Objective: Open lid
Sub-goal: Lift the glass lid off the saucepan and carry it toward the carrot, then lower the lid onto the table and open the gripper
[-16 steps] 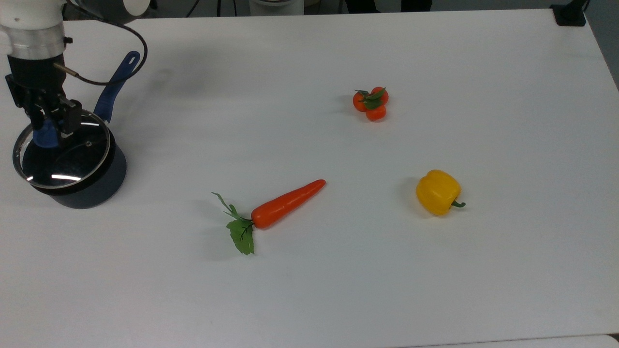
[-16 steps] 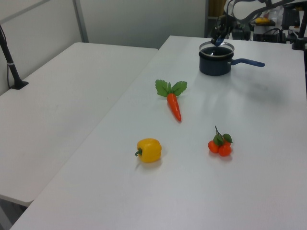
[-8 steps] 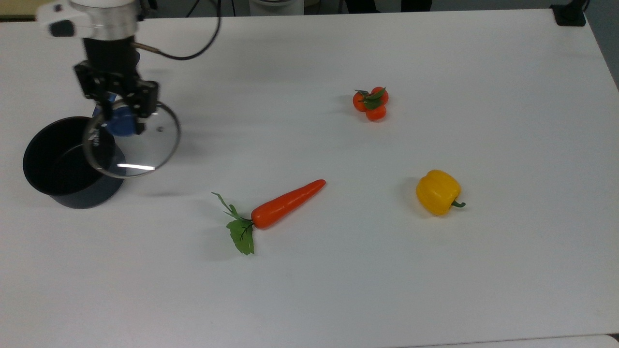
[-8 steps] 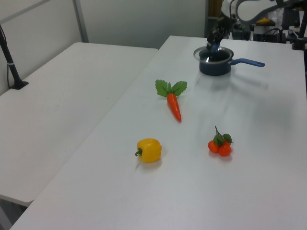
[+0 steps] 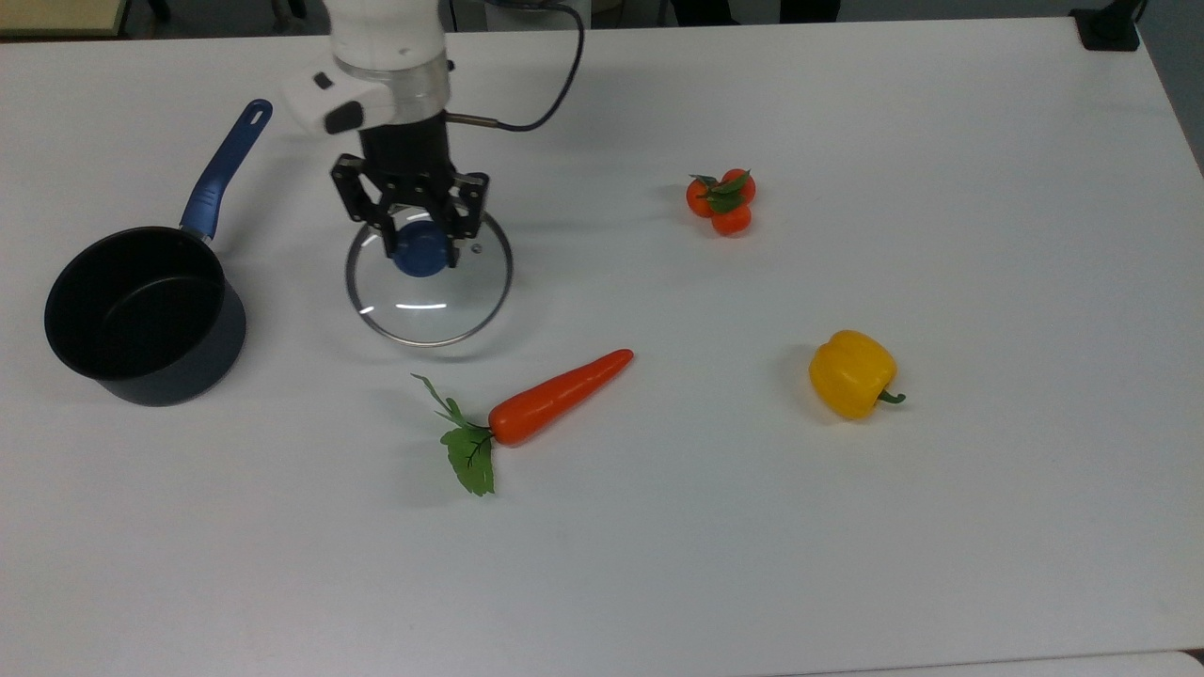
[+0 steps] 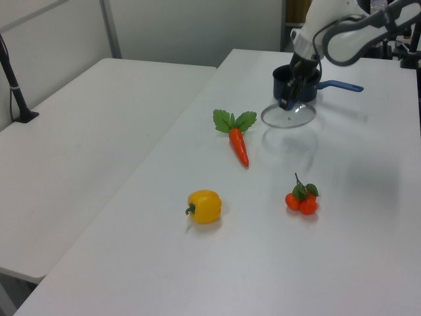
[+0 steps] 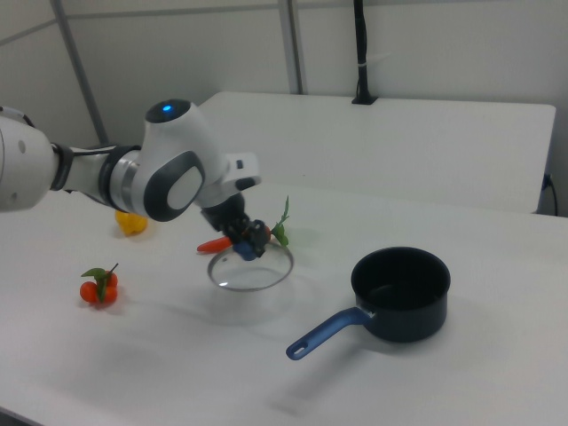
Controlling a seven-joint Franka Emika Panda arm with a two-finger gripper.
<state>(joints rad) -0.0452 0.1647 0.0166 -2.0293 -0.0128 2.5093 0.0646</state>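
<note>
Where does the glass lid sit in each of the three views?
Top view: lid left of centre, right of the saucepan.
Left view: lid upper right, in front of the saucepan.
Right view: lid centre, left of the saucepan.
Shared landmark: the carrot, close beside the lid.

Clear glossy glass lid (image 5: 429, 282) with shiny silver metal rim and smooth blue plastic-looking knob. Matt dark saucepan (image 5: 141, 315) with glossy blue handle. Smooth white matt table (image 5: 847, 564). Glossy, plastic-looking carrot (image 5: 555, 397), yellow pepper (image 5: 851, 373) and tomatoes (image 5: 721, 201). Smooth white arm casing above black matt gripper (image 5: 420, 246).
</note>
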